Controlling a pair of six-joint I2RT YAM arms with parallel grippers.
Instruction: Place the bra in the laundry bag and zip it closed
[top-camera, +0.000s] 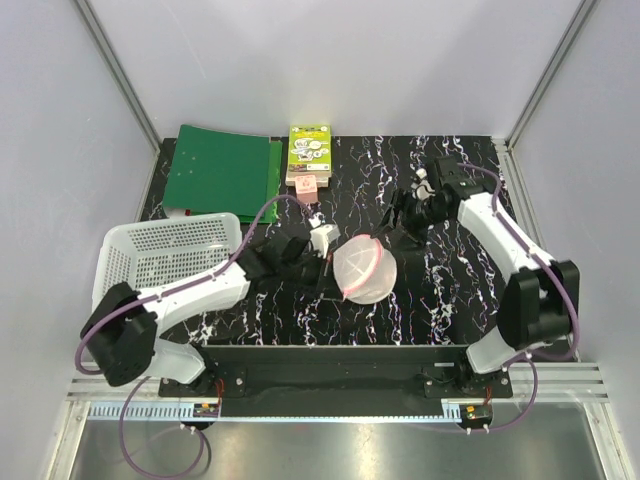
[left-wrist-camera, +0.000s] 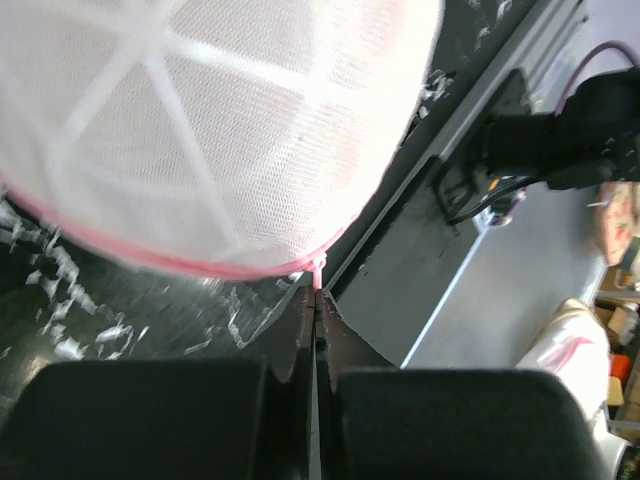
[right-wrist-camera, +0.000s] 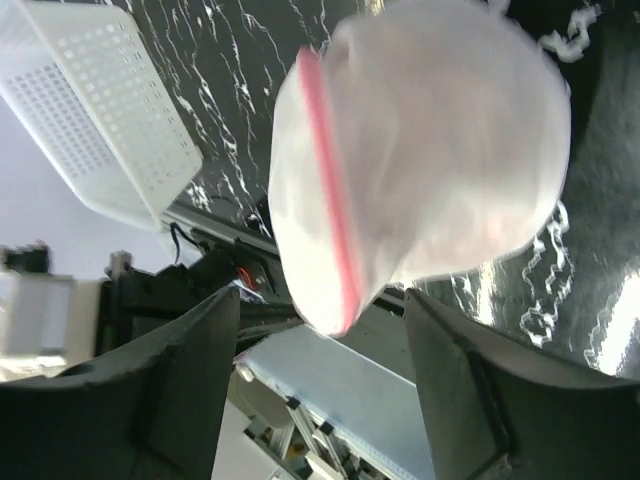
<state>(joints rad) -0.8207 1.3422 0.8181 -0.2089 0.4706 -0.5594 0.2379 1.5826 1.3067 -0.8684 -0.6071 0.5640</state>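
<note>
The laundry bag (top-camera: 362, 270), a domed white mesh pouch with a pink zip edge, hangs from my left gripper above the black marbled table between the two arms. It fills the upper left of the left wrist view (left-wrist-camera: 200, 130). My left gripper (top-camera: 333, 270) (left-wrist-camera: 316, 292) is shut on the small pink zip pull (left-wrist-camera: 318, 270) at the bag's rim. My right gripper (top-camera: 402, 222) (right-wrist-camera: 322, 300) stands open to the right of the bag, which lies just beyond its fingers (right-wrist-camera: 190, 370) with the zip line (right-wrist-camera: 330, 190) facing it. The bra is hidden.
A white lattice basket (top-camera: 165, 255) (right-wrist-camera: 80, 110) stands at the left, close to the left arm. A green folder (top-camera: 220, 170), a green-and-white box (top-camera: 309, 150) and a small pink item (top-camera: 308, 187) lie at the back. The table's front rail (left-wrist-camera: 450, 250) runs just past the bag.
</note>
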